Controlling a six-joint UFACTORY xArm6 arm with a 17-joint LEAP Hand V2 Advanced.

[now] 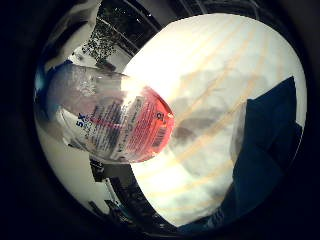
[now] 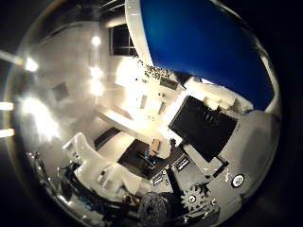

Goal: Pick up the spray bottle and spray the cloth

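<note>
In the little finger side palm view a clear spray bottle (image 1: 115,115) with pink liquid and a printed label fills much of the picture, close to the palm. It lies sideways in the air over the edge of a white round table (image 1: 215,70) and casts a shadow on it. A dark blue cloth (image 1: 268,140) lies on the table beyond the bottle. In the thumb side palm view my hand (image 2: 204,128) shows as black and white parts with gears, bent in around the palm. The bottle's spray head is hidden.
The thumb side palm view shows a wide blue surface (image 2: 199,47) and a room with bright ceiling lights (image 2: 95,43) and white furniture. Past the table's edge the floor and dark clutter (image 1: 115,35) show behind the bottle.
</note>
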